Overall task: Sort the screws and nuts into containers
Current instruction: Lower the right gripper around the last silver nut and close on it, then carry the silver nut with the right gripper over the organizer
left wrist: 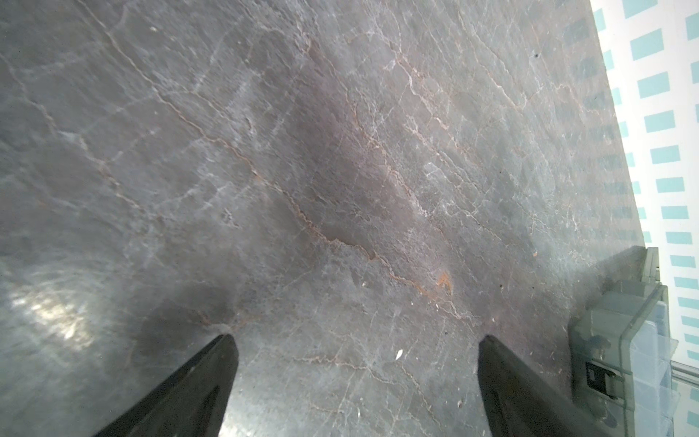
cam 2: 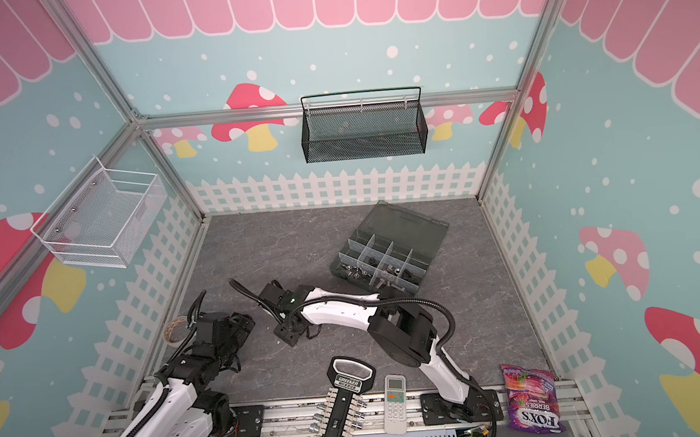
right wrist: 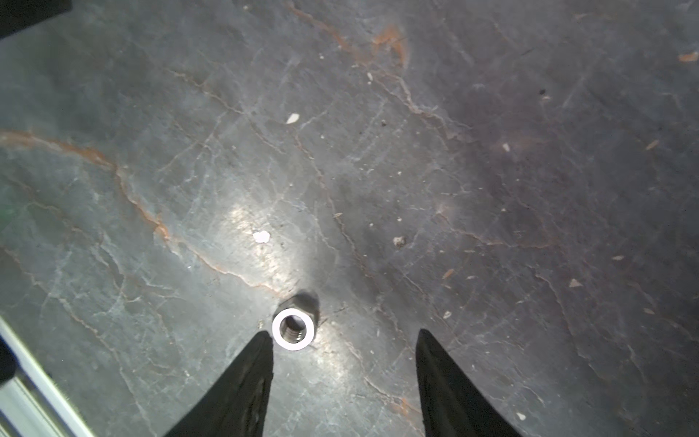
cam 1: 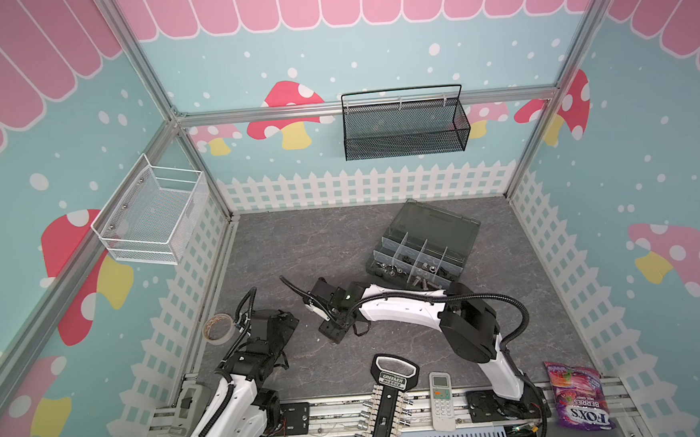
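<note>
- Dark grey translucent plastic organiser box (cam 1: 436,226), lid open: we log small silver and black screws and nuts (cam 1: 399,267) already in its near compartments.
- One silver hex nut (right wrist: 293,328) is left on the grey stone-patterned tabletop (right wrist: 529,189).
- Right gripper (right wrist: 344,335): jaws apart, one tip just beside that nut, no grip yet.
- Left gripper (left wrist: 357,338): jaws wide apart, empty.

left pincer (left wrist: 356,336) spread wide, tucked close in; right pincer (right wrist: 344,332) partly parted, pointing down, reaching toward centre

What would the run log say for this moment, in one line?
right gripper: open around silver nut on table, not gripped | left gripper: open above table | organiser box: lid open
</note>
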Controlling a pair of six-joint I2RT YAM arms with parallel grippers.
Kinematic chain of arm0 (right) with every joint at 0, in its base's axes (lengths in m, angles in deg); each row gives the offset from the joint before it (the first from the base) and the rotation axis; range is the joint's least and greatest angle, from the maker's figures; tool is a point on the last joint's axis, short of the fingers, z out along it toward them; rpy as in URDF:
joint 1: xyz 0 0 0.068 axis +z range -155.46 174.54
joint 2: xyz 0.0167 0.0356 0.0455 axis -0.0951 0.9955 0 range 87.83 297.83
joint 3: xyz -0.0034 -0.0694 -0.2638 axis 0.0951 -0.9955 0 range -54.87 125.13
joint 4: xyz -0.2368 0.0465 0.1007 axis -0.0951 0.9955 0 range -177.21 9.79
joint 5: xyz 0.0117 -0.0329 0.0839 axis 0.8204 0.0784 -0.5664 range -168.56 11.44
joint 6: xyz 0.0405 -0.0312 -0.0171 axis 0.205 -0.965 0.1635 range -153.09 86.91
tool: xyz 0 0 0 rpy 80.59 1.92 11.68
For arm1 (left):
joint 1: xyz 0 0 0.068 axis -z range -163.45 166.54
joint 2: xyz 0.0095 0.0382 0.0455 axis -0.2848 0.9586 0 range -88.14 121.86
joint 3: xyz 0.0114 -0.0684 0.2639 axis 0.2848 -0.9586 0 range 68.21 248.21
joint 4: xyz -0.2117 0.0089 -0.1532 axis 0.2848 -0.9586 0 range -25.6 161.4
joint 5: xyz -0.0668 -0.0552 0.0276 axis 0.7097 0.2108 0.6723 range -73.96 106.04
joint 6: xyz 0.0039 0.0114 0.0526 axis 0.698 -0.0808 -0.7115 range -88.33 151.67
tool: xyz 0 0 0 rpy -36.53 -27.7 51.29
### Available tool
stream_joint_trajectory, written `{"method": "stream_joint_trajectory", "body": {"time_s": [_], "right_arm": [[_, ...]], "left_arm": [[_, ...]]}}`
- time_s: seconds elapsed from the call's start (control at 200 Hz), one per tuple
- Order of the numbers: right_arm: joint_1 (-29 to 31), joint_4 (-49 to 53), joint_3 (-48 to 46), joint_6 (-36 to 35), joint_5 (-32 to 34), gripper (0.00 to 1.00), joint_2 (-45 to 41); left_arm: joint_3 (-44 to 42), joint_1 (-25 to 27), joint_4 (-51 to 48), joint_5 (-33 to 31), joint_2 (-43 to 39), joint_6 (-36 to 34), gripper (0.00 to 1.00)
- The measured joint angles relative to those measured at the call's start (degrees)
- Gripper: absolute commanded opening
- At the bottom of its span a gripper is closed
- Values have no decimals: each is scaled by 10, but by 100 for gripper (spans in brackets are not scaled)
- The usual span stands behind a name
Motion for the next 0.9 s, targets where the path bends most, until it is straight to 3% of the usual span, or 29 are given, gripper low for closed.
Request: {"method": "stream_joint_trajectory", "body": {"time_s": [0.52, 0.9], "right_arm": [[14, 2, 3, -10, -24, 47, 43], [14, 7, 5, -5, -8, 28, 46]], "left_arm": [[-9, -1, -2, 0, -9, 0, 100], [-13, -3, -2, 0, -11, 0, 100]]}}
